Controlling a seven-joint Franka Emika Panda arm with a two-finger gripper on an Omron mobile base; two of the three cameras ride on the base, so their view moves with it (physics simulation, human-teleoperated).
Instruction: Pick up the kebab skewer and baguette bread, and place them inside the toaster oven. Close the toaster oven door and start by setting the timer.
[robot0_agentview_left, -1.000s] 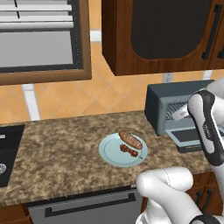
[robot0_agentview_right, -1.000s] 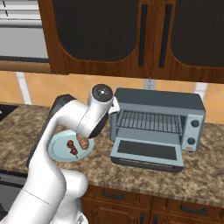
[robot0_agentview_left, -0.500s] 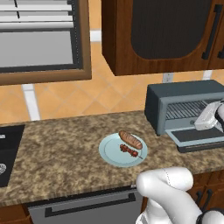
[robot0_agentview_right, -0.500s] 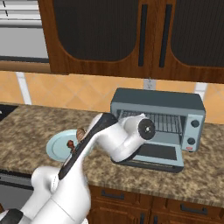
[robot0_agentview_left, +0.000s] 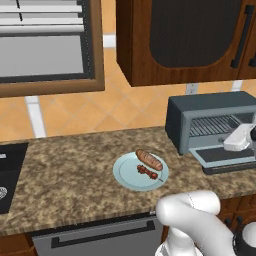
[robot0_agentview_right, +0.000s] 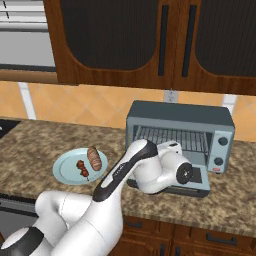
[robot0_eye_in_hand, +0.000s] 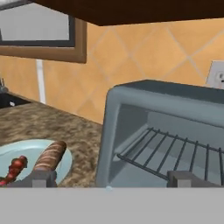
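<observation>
The slate-grey toaster oven (robot0_agentview_left: 210, 122) stands on the counter's right with its door (robot0_agentview_left: 225, 156) folded down flat, wire rack (robot0_eye_in_hand: 175, 153) bare. Left of it, a pale blue plate (robot0_agentview_left: 125, 177) carries the tan baguette bread (robot0_agentview_left: 149, 159) and the short dark red kebab skewer (robot0_agentview_left: 148, 172). My hand (robot0_agentview_left: 239, 140) hovers low over the open door, just before the oven's mouth. In the hand view my gripper (robot0_eye_in_hand: 113, 180) is open wide and holds nothing. It faces the oven's left front corner (robot0_eye_in_hand: 109, 131), with the baguette (robot0_eye_in_hand: 50, 156) and skewer (robot0_eye_in_hand: 13, 169) at lower left.
Dark wooden wall cabinets (robot0_agentview_left: 185, 40) hang above the oven. A black sink (robot0_agentview_left: 7, 175) lies at the counter's far left and a framed window (robot0_agentview_left: 45, 45) is above it. My forearm (robot0_agentview_right: 127, 167) crosses between the plate (robot0_agentview_right: 65, 170) and the oven (robot0_agentview_right: 180, 131).
The arm has swung down and to the right, from upright near the plate to low in front of the open oven. The gripper stays open; plate, bread and skewer have not moved.
</observation>
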